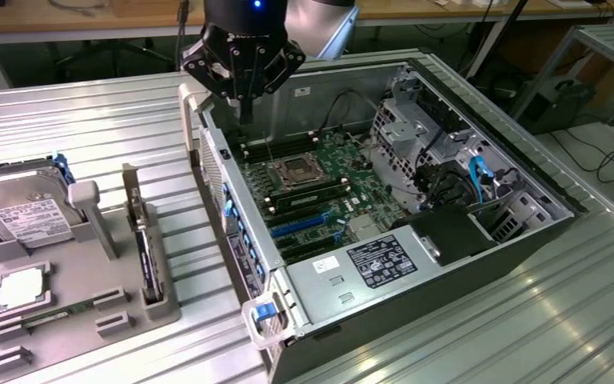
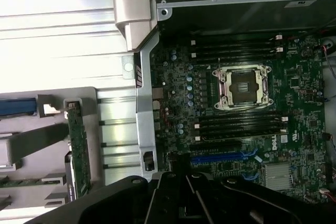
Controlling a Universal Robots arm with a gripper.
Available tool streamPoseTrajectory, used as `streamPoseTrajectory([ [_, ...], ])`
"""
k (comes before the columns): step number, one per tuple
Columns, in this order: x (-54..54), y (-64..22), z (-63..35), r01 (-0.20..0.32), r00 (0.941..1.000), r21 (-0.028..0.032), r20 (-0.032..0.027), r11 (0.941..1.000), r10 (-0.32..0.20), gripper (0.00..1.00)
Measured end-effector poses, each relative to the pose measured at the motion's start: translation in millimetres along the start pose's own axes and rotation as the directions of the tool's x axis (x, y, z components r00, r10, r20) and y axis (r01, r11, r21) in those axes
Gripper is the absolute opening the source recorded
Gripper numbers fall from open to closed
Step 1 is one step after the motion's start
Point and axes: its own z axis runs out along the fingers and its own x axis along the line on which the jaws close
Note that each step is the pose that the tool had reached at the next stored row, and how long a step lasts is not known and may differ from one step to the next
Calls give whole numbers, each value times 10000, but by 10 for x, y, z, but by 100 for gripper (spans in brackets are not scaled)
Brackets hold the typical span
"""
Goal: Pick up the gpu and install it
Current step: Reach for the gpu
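Scene logged from the exterior view's left to its right, with positions taken off the gripper [image 1: 245, 112]. Far from the gripper, well off toward the exterior view's left and lower down, a silver hard drive [image 1: 25, 210] with a white label rests in a grey holder [image 1: 73, 308]. A small square processor chip [image 1: 19, 288] lies flat in the same holder, on the side of the drive away from the gripper. Nearer the gripper but well apart from it, the gpu [image 1: 143, 248] [image 2: 79, 150] stands on edge in a slot of that holder, its green board upright and its silver bracket rising at the end closest to the gripper. The holder sits on a slatted metal table [image 1: 93, 120]. The gripper hangs pointing down over the open computer case [image 1: 435, 320], just inside the case wall that faces the holder. Its tips look pressed together, with nothing pinched between them. Below the gripper lies the motherboard [image 1: 328, 188], with the processor socket [image 1: 291, 170] [image 2: 244, 85] near the tips and the blue slots [image 1: 298, 228] [image 2: 220, 157] farther along the board. Beyond those, well apart from the gripper, sits the labelled power supply [image 1: 376, 268].
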Motion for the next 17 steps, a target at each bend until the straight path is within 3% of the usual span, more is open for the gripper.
streamPoseTrajectory([
  [17,93,-8,-3,-1,10000,0,0,10000,1,11],
])
